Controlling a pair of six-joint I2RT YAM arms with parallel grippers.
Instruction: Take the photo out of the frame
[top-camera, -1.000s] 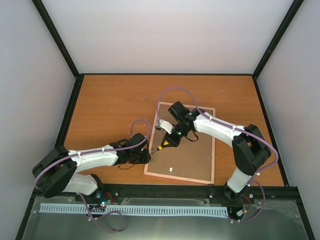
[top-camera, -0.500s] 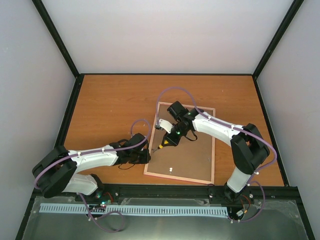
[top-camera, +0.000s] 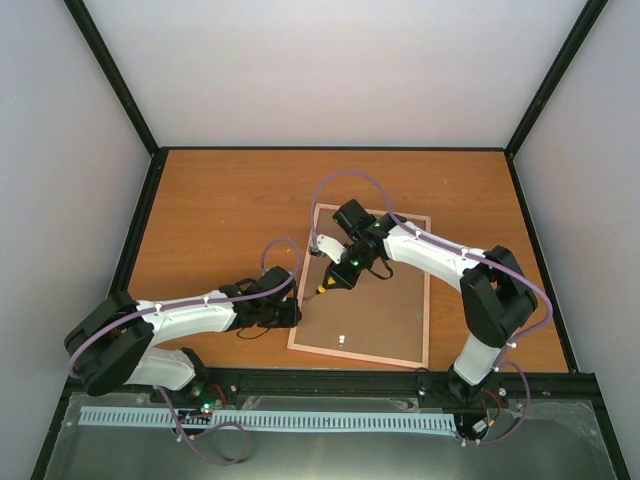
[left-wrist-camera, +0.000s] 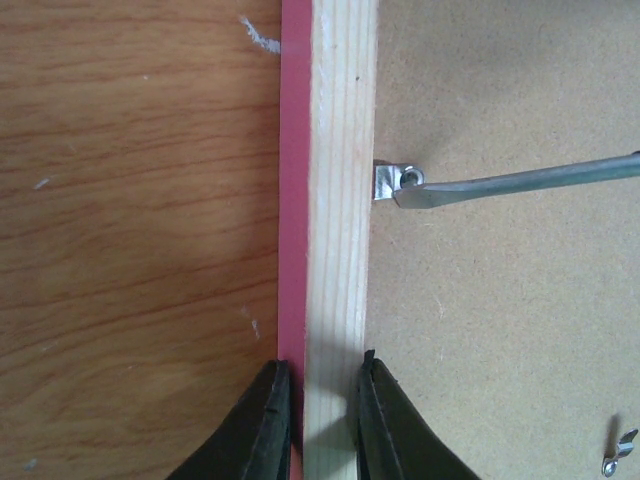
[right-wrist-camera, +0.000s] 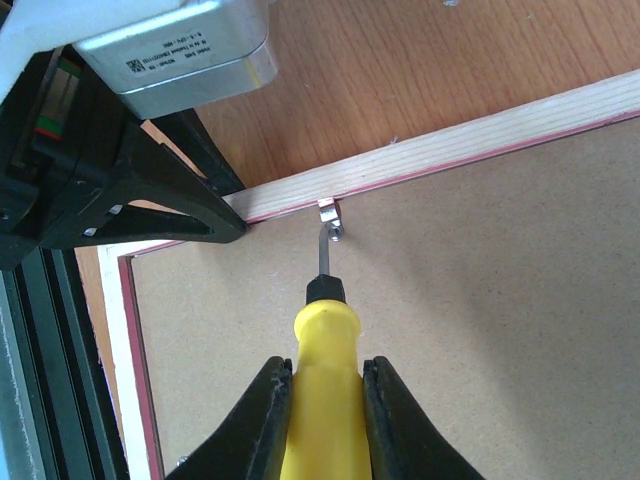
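Face down on the wooden surface (top-camera: 220, 210), the frame (left-wrist-camera: 335, 200) has its left rail pinched by the left hand (left-wrist-camera: 322, 378); the right hand (right-wrist-camera: 328, 378) grips a yellow screwdriver (right-wrist-camera: 325, 325), tip seemingly touching a metal clip (right-wrist-camera: 330, 213).

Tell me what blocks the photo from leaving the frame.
The brown backing board covers the back of the frame, held by a metal clip; the right tool holds a screwdriver against it. The photo is hidden.
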